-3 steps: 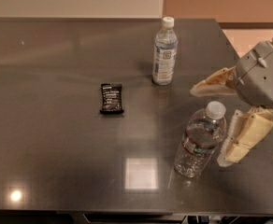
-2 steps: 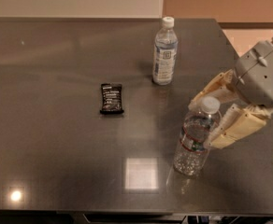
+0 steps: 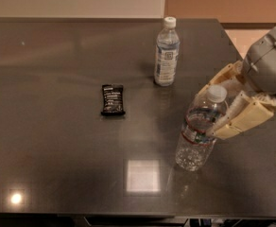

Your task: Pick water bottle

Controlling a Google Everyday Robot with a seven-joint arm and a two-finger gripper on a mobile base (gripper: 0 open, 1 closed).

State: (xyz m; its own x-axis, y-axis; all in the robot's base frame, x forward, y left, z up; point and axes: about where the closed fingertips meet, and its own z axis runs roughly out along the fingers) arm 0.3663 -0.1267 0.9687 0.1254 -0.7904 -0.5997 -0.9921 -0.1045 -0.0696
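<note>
The water bottle [image 3: 194,148] is wide, clear and ribbed, with a white cap and a narrow red-edged label band. It is at the right front of the dark table [image 3: 57,164], leaning slightly to the right. My gripper [image 3: 207,112] comes in from the right at the bottle's upper half. One beige finger [image 3: 218,79] lies behind the bottle and the other finger [image 3: 242,119] presses across its front. The fingers are closed on the bottle. The bottle's base is just off the table.
A slimmer, taller bottle [image 3: 166,53] with a white-blue label stands at the back centre-right. A black snack bar [image 3: 112,99] lies flat at the table's middle. The table's right edge runs close behind my arm [image 3: 270,60].
My fingers stood wide apart beside the bottle, and they have closed onto it from both sides. The bottle has tilted slightly to the right.
</note>
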